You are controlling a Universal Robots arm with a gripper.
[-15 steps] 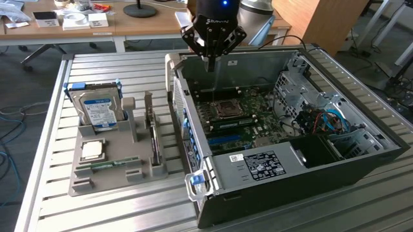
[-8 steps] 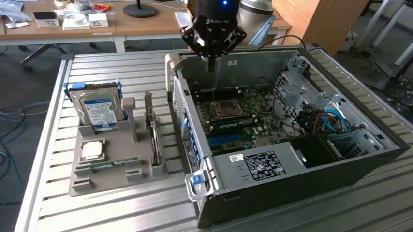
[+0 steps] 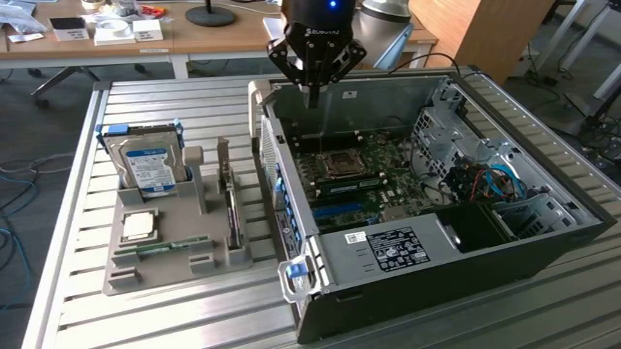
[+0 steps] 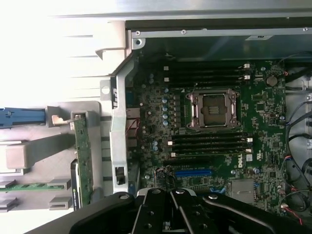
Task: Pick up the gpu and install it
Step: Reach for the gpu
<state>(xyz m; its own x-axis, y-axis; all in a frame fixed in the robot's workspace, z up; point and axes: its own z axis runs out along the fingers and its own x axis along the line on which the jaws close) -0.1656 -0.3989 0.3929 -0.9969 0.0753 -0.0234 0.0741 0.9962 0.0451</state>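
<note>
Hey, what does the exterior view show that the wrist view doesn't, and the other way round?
Exterior view's extras: the power supply with its label, the blue cables in the drive bay, and the desk behind. Wrist view's extra: the white lettering printed on the motherboard. Shared: the gpu standing on edge in the grey holder, untouched, the CPU socket, and the shut gripper over the open case.

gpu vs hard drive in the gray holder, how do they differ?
The hard drive is a thick silver block with a blue-and-white label; the gpu is a thin dark card with a pale bracket. The hard drive carries blue side rails; the gpu has none. Both stand on edge in the gray holder, apart from the gripper.
</note>
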